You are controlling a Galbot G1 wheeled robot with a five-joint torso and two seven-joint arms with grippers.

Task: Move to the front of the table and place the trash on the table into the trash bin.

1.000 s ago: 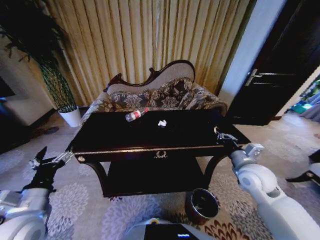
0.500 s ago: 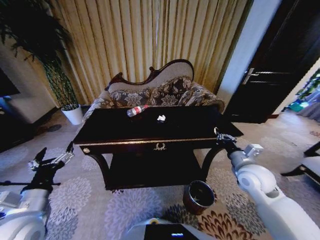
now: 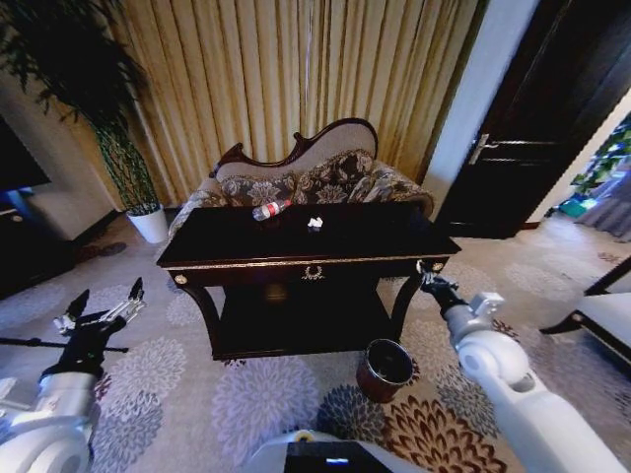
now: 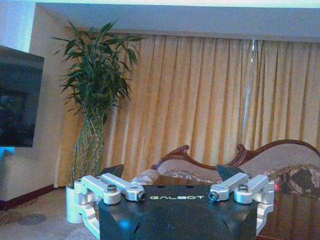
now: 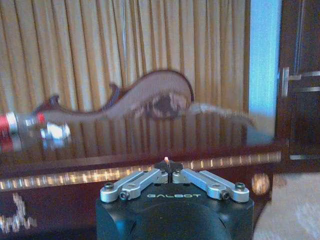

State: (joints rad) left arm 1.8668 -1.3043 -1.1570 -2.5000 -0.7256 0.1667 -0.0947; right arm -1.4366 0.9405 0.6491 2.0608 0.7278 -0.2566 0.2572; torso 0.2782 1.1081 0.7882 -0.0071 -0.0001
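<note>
A home living room: behind the table stands a carved sofa before gold curtains, a potted plant beside it.

closed right tool, table, bottle

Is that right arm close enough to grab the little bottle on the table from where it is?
Probably not yet. The right gripper, shut, hangs off the table's front right corner, while the bottle lies near the far edge, left of middle. Nothing blocks it; it is just far.
</note>
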